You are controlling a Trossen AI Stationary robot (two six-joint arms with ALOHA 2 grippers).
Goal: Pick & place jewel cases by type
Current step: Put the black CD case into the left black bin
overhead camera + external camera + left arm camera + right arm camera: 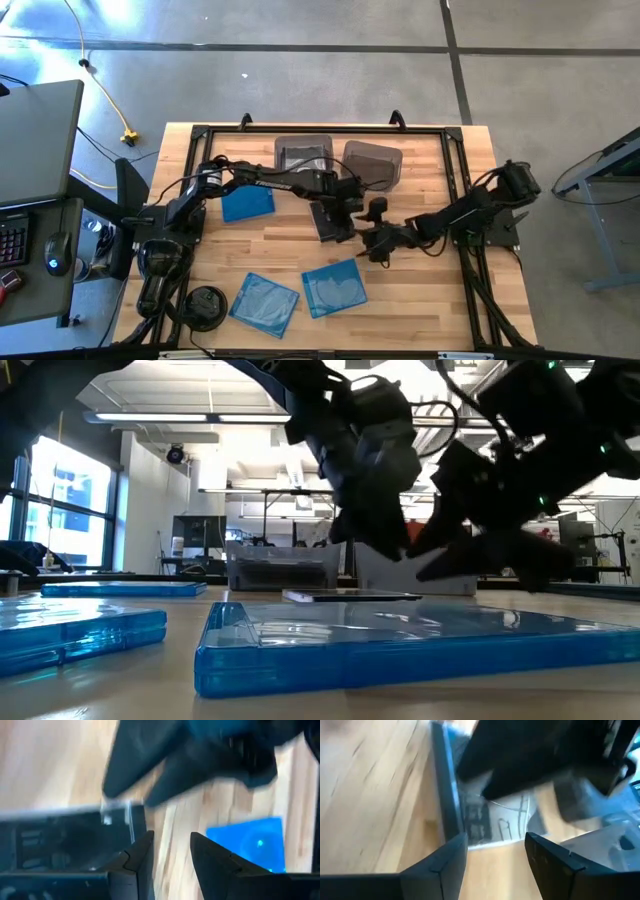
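a: start big. what sits on the wooden table (pixel 420 300)?

b: two smoky grey bins (pixel 303 153) at the far edge, side by side, just beyond both grippers. one (pixel 373 160) lies nearer the right gripper.

a: and the arms?

b: the left arm reaches in from the left side and the right arm from the right, and they meet near the middle. the left gripper (pixel 345 205) hangs above a dark jewel case (pixel 330 222), and the right gripper (pixel 372 232) is just beside it, on the case's right edge.

a: fingers?

b: in the left wrist view the left gripper's fingers (pixel 137 862) stand apart with bare wood between them, nothing in them. the right gripper's fingers (pixel 445 865) are likewise spread and hold nothing, with the case's edge just ahead of them.

a: where are the blue cases?

b: one blue jewel case (pixel 247 203) lies flat to the left of the left gripper, well apart. a second (pixel 334 287) lies toward the near edge from the right gripper, and a third (pixel 265 304) is beside that one, farther left.

a: anything smaller?

b: a round black disc-shaped object (pixel 204 306) near the front left corner, far from both grippers.
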